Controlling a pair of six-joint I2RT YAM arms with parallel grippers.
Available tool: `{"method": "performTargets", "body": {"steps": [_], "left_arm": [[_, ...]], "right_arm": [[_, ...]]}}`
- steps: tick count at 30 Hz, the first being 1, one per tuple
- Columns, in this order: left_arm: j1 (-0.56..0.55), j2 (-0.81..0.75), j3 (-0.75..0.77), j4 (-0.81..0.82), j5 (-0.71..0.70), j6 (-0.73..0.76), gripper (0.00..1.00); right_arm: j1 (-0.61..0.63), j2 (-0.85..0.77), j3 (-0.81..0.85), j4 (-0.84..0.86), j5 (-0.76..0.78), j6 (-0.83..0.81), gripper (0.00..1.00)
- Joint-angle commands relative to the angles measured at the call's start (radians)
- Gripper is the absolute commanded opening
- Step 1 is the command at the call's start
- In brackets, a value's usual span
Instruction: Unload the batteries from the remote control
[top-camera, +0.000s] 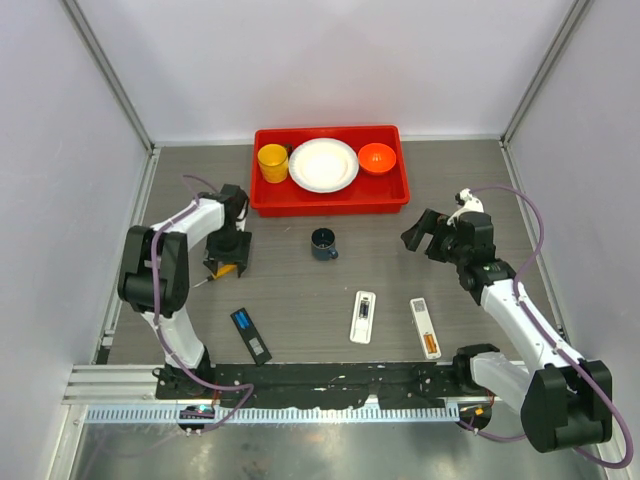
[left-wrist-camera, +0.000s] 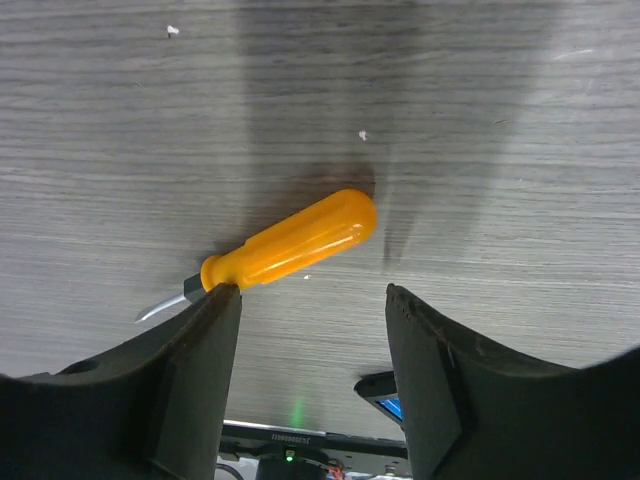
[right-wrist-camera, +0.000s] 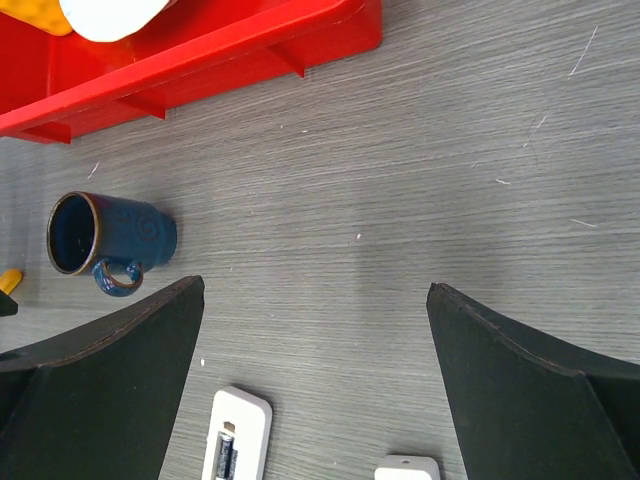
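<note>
On the grey surface (top-camera: 300, 290) between the arms, white remote control (top-camera: 363, 316) lying back-up, small dark batteries (top-camera: 364, 313) in its open slot, left gripper (left-wrist-camera: 310, 295) spread wide above orange-handled screwdriver (left-wrist-camera: 290, 243), right gripper (right-wrist-camera: 315, 288) wide apart.

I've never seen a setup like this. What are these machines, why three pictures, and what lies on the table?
The left arm and right arm are robots bolted at the table's near edge. One picture looks down from above; the other two come from cameras on each wrist, so the dark shapes there are each arm's own fingers. The left end effector is open above an orange-handled screwdriver lying on the table; the right end effector is open and empty. Also there: a blue mug, a white remote, another white piece, a black remote, and a red tray with a yellow cup, white plate and orange bowl. I cannot make out any batteries.
</note>
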Motion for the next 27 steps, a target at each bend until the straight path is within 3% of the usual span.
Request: {"method": "performTargets", "body": {"steps": [1, 7, 12, 19, 22, 23, 26, 27], "left_arm": [[0.000, 0.048, 0.049, -0.012, -0.041, 0.037, 0.63], [0.003, 0.104, 0.072, -0.027, -0.078, 0.039, 0.60], [0.002, 0.110, 0.095, -0.018, -0.096, 0.050, 0.63], [0.002, 0.212, 0.178, -0.049, -0.040, 0.071, 0.53], [0.003, 0.229, 0.183, -0.058, -0.004, 0.077, 0.36], [0.005, 0.229, 0.180, -0.058, 0.002, 0.080, 0.23], [0.005, 0.193, 0.171, -0.058, 0.022, 0.080, 0.00], [0.003, 0.176, 0.169, -0.058, 0.028, 0.077, 0.00]], "right_arm": [[0.004, -0.026, -0.016, 0.019, -0.005, 0.007, 0.99], [0.004, -0.051, -0.048, 0.016, -0.005, 0.013, 0.99], [0.004, -0.054, -0.053, 0.021, -0.005, 0.011, 0.98], [0.005, -0.051, -0.042, 0.019, -0.014, 0.013, 0.99], [0.002, -0.060, -0.038, 0.006, -0.014, 0.011, 0.98], [0.005, -0.066, -0.036, 0.003, -0.013, 0.008, 0.99], [0.005, -0.071, -0.027, -0.008, -0.019, 0.002, 0.99], [0.005, -0.074, -0.022, -0.016, -0.023, 0.002, 0.99]]}}
